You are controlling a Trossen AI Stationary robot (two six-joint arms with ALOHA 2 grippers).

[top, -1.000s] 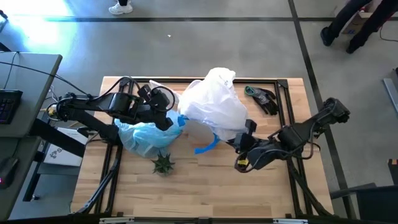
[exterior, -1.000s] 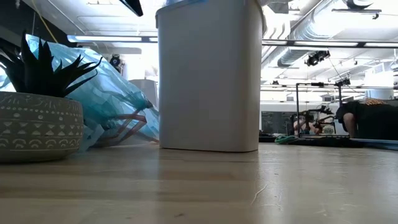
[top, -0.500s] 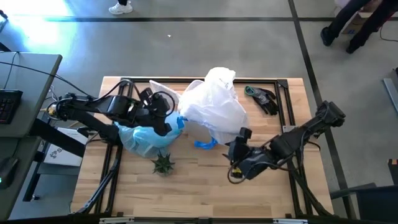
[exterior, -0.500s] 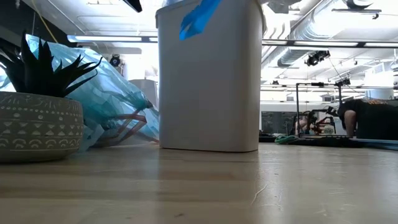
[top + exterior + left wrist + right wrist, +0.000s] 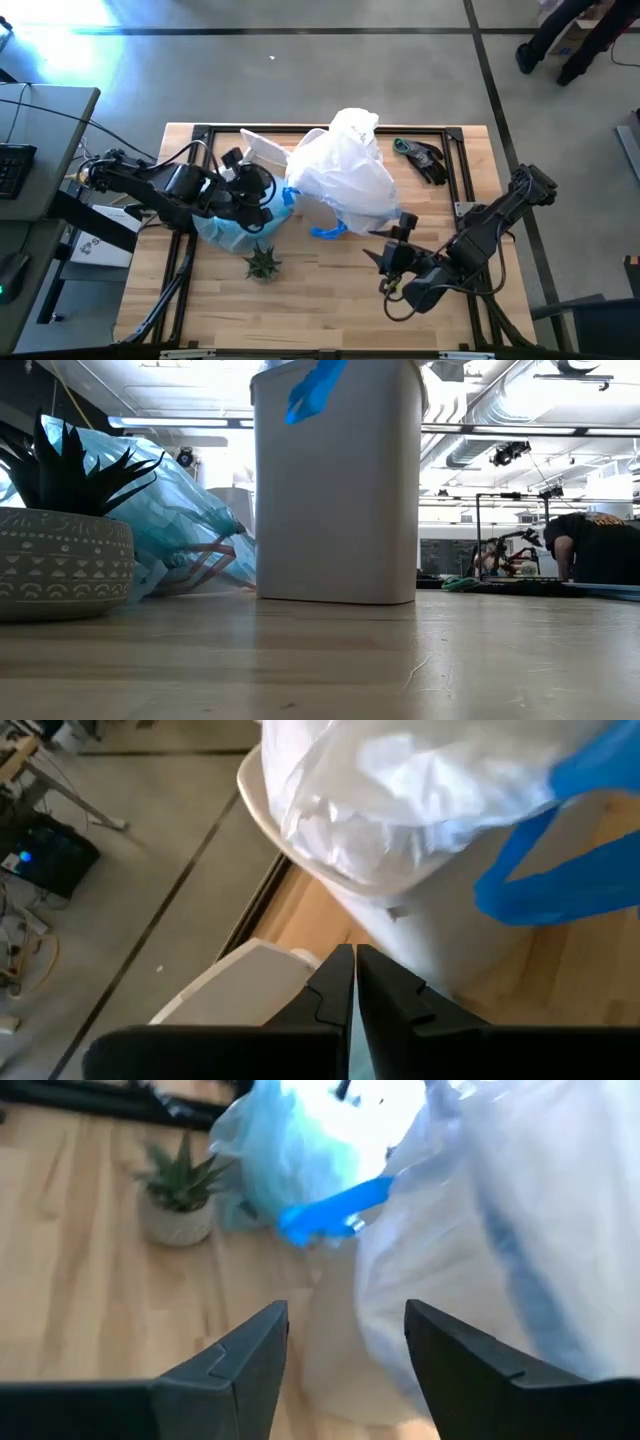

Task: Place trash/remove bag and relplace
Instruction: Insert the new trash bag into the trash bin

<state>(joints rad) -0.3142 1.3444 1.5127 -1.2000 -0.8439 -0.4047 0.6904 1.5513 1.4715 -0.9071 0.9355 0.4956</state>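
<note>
1. The white bin (image 5: 335, 480) stood upright near the middle of the tabletop (image 5: 330, 300). A white liner (image 5: 345, 165) billowed over its mouth, not yet seated, and a blue drawstring (image 5: 328, 232) hung down its front wall.
2. The light-blue bag (image 5: 228, 220) lay slumped on the tabletop beside the bin, apparently the removed liner set aside to clear the bin for its replacement.
3. The left gripper (image 5: 250, 195) sat at the blue bag next to the bin. Its jaws were closed; whether bag film was pinched between them could not be told.
4. The right gripper (image 5: 392, 258) hovered just in front of the bin. Its jaws stood apart and empty, facing the liner, seemingly placed to take a fresh hold.
5. A potted plant (image 5: 263, 264) stood just in front of the blue bag; dark gloves (image 5: 422, 160) lay at the far right.
</note>
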